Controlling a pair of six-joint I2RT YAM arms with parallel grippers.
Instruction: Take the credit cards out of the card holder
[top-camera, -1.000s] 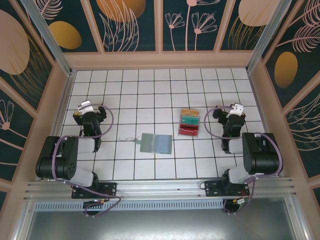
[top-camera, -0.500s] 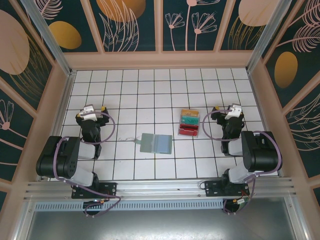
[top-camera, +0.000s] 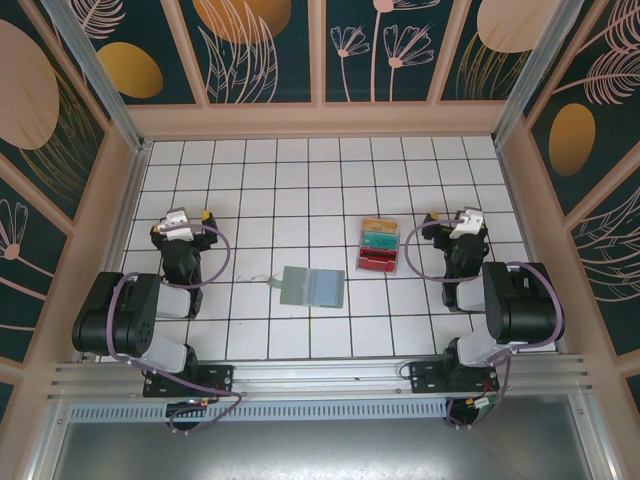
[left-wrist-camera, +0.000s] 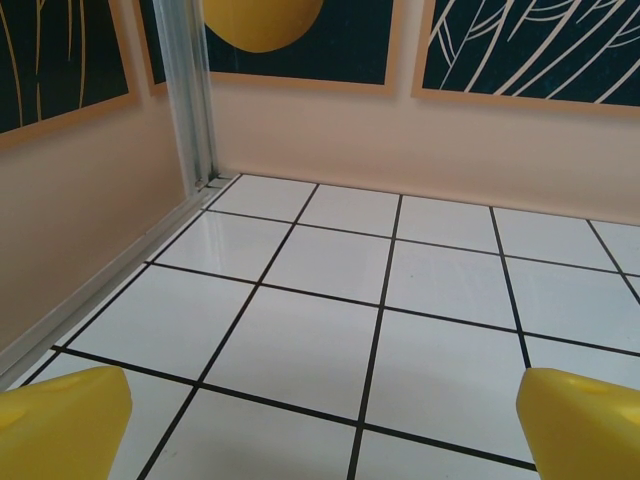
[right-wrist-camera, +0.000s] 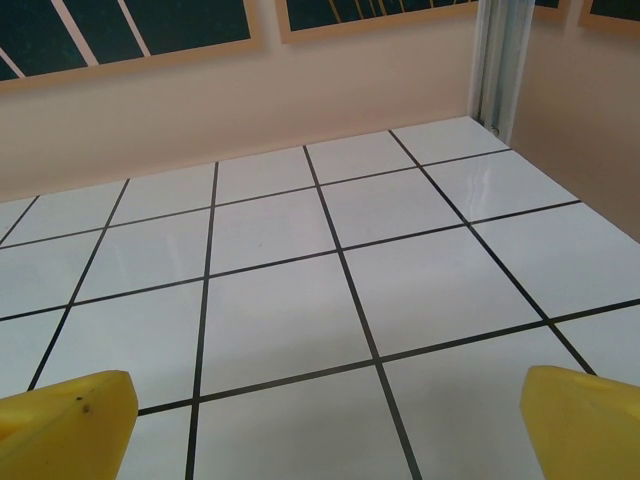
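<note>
The card holder (top-camera: 312, 287) lies open and flat on the white tiles at the centre, its left panel grey-green and its right panel pale blue-grey. The credit cards lie up and to its right in a small clear tray (top-camera: 398, 262): a yellow one (top-camera: 381, 226), a teal one (top-camera: 380, 241) and a red one (top-camera: 376, 260). My left gripper (top-camera: 180, 221) (left-wrist-camera: 325, 430) stands open over bare tiles at the left. My right gripper (top-camera: 459, 216) (right-wrist-camera: 325, 425) stands open just right of the tray. Nothing is between either pair of yellow fingers (left-wrist-camera: 65, 425) (right-wrist-camera: 580, 420).
Peach walls enclose the tiled floor on three sides, with aluminium posts (left-wrist-camera: 190, 95) (right-wrist-camera: 497, 60) in the far corners. Both arm bases (top-camera: 130, 320) (top-camera: 510, 310) sit at the near edge. Open tiles separate the holder from each gripper.
The left wrist has turned from a slanted pose to face straight ahead and drawn slightly nearer. The right wrist has straightened a little. Both stay open; holder and cards have not moved.
</note>
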